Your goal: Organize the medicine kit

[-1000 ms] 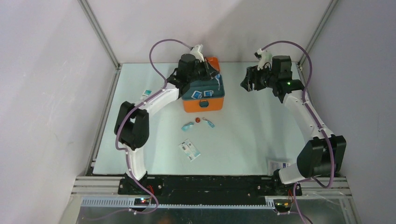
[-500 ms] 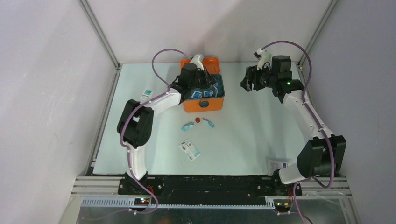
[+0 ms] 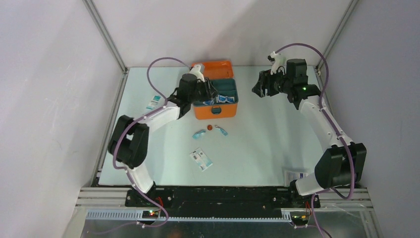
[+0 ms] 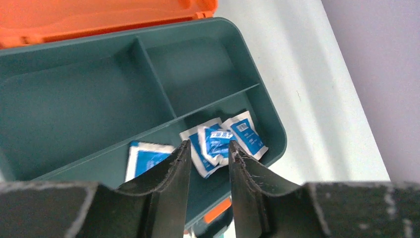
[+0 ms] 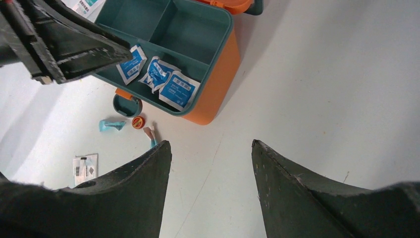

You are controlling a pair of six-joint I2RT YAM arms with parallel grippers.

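The orange medicine kit (image 3: 216,111) stands open at the back middle of the table, its lid (image 3: 212,69) laid back. A dark teal compartment tray (image 4: 89,94) sits in it, with several blue sachets (image 4: 218,141) in the front compartment; they also show in the right wrist view (image 5: 161,77). My left gripper (image 4: 208,145) hovers over the kit's left side (image 3: 200,91), fingers slightly apart and empty. My right gripper (image 5: 210,144) is wide open and empty, in the air to the right of the kit (image 3: 259,87).
In front of the kit lie a light blue packet (image 3: 199,134), a small red cap (image 3: 209,128), a swab (image 3: 221,131) and a printed card (image 3: 200,159). A packet (image 3: 155,101) lies at the left; a leaflet (image 3: 295,174) lies by the right arm's base.
My left gripper has drawn back leftward from above the kit's middle to its left side, uncovering the lid and tray. The right arm has barely moved.
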